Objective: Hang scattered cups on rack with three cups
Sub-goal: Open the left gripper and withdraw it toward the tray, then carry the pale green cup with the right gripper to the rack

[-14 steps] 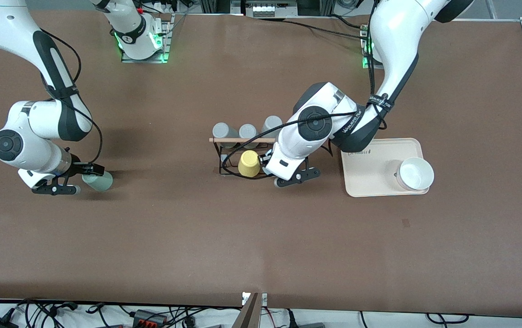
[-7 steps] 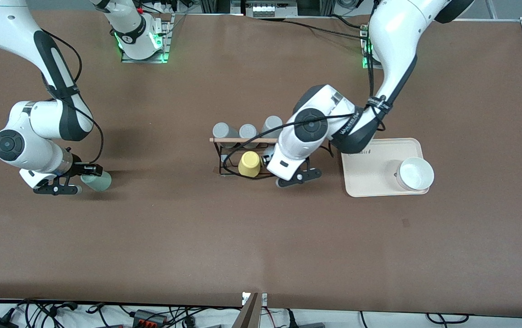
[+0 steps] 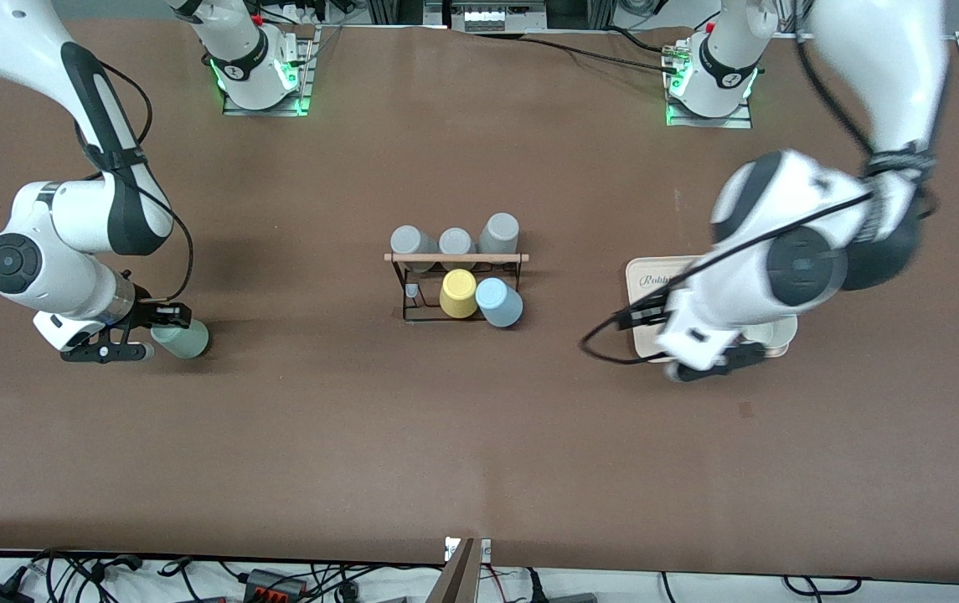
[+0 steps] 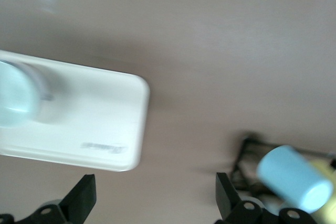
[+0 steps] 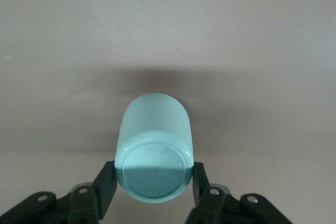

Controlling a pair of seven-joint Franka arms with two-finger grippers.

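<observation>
Here the right gripper (image 3: 162, 322) sits low at the right arm's end of the table, its two black fingers (image 5: 105, 182) pressed against the sides of the pale mint green cup (image 3: 182, 338), one on each flank near the flat base. In the right wrist view the cup's (image 5: 155, 169) round closed base faces the camera and its long axis runs straight away from the wrist, so the mouth points outward from the hand; it is lifted clear of the brown table (image 3: 345, 435). The left gripper (image 3: 718, 362) hovers over the beige tray (image 3: 642, 280) at the left arm's end, and its fingers (image 4: 84, 198) stand wide apart with nothing between them. Well apart from that hand, at the middle of the table, the light blue cup (image 3: 499, 302) hangs tilted on the black wire rack (image 3: 454, 280), base up and angled toward the front camera, just beside the yellow cup (image 3: 458, 293). Three grey cups (image 3: 456, 240) sit on the rack's pegs farther from the front camera, above the wooden rod (image 3: 456, 258).
</observation>
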